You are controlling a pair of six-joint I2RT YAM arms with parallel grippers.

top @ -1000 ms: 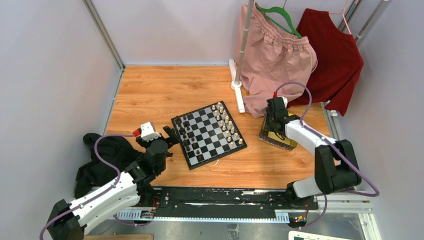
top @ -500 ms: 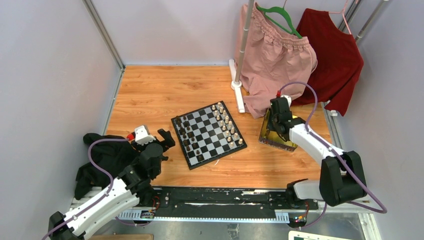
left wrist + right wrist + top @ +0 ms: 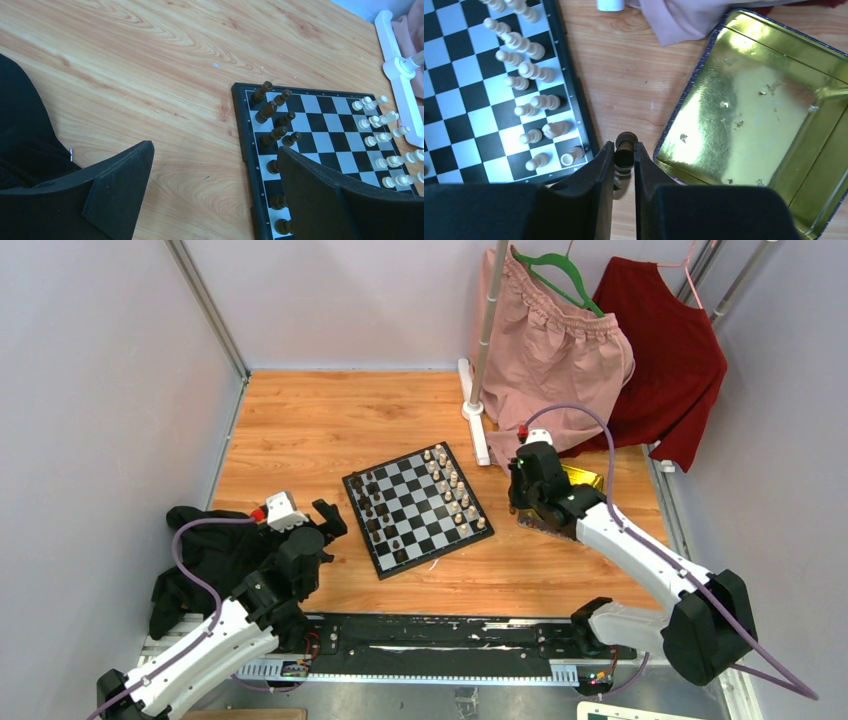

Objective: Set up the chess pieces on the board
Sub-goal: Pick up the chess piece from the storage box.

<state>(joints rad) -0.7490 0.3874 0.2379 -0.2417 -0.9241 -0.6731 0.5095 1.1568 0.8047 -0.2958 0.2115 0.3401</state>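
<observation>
The board (image 3: 421, 506) lies mid-table, with dark chess pieces (image 3: 371, 508) on its left side and cream pieces (image 3: 452, 486) on its right. My right gripper (image 3: 519, 498) hangs between the board's right edge and the gold tray (image 3: 583, 478). It is shut on one dark chess piece (image 3: 625, 149), held above the wood beside the board's border (image 3: 580, 117). My left gripper (image 3: 330, 519) stands open just left of the board with nothing between its fingers. In its wrist view the left gripper (image 3: 215, 152) frames bare wood, with dark chess pieces (image 3: 272, 108) ahead on the board (image 3: 326, 125).
The gold tray (image 3: 754, 110) holds only specks. A black cloth (image 3: 205, 558) lies at the near left beside the left arm. A white rack pole and foot (image 3: 478, 410) stand behind the board, with a pink garment (image 3: 550, 370) and a red garment (image 3: 665, 350) hanging.
My right gripper has moved left from over the gold tray toward the board's right edge, carrying the dark piece. My left arm has drawn back slightly from the board's left edge.
</observation>
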